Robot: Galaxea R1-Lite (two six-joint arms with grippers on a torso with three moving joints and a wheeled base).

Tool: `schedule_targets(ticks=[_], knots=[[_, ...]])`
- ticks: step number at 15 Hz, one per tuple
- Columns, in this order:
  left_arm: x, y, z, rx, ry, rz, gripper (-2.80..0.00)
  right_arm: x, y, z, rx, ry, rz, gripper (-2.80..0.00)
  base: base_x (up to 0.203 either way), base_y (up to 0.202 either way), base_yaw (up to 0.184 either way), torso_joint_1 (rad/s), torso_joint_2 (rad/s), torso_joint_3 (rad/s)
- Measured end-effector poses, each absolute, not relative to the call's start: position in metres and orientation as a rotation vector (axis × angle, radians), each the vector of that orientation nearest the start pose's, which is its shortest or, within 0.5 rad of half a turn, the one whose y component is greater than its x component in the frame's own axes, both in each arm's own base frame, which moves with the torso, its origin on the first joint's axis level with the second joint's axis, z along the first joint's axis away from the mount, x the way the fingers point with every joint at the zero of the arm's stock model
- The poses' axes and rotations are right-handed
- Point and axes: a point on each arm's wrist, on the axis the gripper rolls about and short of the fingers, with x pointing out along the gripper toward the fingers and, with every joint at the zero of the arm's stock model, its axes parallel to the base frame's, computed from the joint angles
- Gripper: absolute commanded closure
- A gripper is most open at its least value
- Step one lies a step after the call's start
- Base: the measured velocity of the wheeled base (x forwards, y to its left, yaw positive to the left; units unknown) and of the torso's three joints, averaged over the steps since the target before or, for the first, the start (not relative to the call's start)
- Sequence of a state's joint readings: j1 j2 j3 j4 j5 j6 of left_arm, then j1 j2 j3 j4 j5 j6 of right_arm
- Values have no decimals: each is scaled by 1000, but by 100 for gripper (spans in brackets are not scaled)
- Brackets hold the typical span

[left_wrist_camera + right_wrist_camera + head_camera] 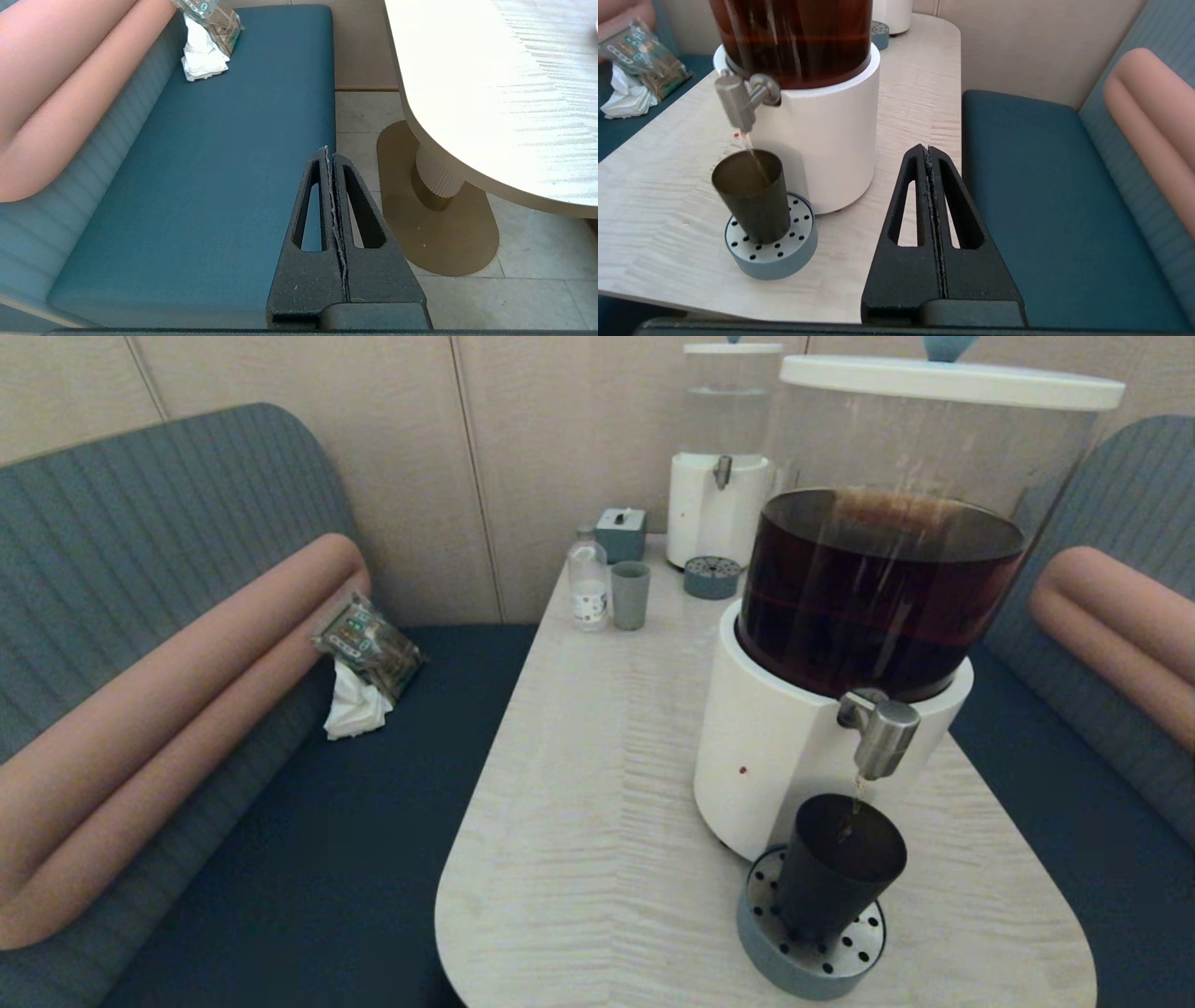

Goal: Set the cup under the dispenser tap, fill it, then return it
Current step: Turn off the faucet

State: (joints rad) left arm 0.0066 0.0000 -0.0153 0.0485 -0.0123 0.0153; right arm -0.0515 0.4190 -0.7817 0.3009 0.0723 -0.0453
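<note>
The matte black cup (836, 873) (752, 198) stands upright on the grey perforated drip tray (794, 966) (784, 256), right under the silver dispenser tap (878, 728) (738, 100). A thin brown stream runs from the tap into the cup. The big dispenser (794, 756) holds dark brown liquid. My right gripper (928, 150) is shut and empty, at the table's near right edge, well apart from the cup. My left gripper (327, 151) is shut and empty, parked over the blue bench seat to the table's left. Neither arm shows in the head view.
On the pale wood table (597, 784), at the back, stand a grey-blue tumbler (630, 595), a small bottle (588, 581), a grey box (622, 532) and a clear-liquid dispenser (719, 513) with its own tray (711, 577). A snack bag and tissue (364, 658) lie on the left bench.
</note>
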Motion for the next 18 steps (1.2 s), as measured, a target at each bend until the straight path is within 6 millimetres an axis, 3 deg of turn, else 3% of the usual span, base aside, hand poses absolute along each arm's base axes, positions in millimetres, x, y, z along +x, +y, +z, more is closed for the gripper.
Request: schedule_targets(ticks=[10, 14, 18], knots=[[-24, 0, 75, 15, 33, -6, 0, -62, 1, 207, 9, -140, 42, 0, 0, 0, 0, 0, 0, 0], [-24, 0, 75, 15, 34, -5, 0, -56, 1, 172, -45, -180, 37, 0, 0, 0, 0, 0, 0, 0], [-24, 0, 75, 15, 34, -6, 0, -37, -1, 127, -67, -226, -40, 0, 0, 0, 0, 0, 0, 0]])
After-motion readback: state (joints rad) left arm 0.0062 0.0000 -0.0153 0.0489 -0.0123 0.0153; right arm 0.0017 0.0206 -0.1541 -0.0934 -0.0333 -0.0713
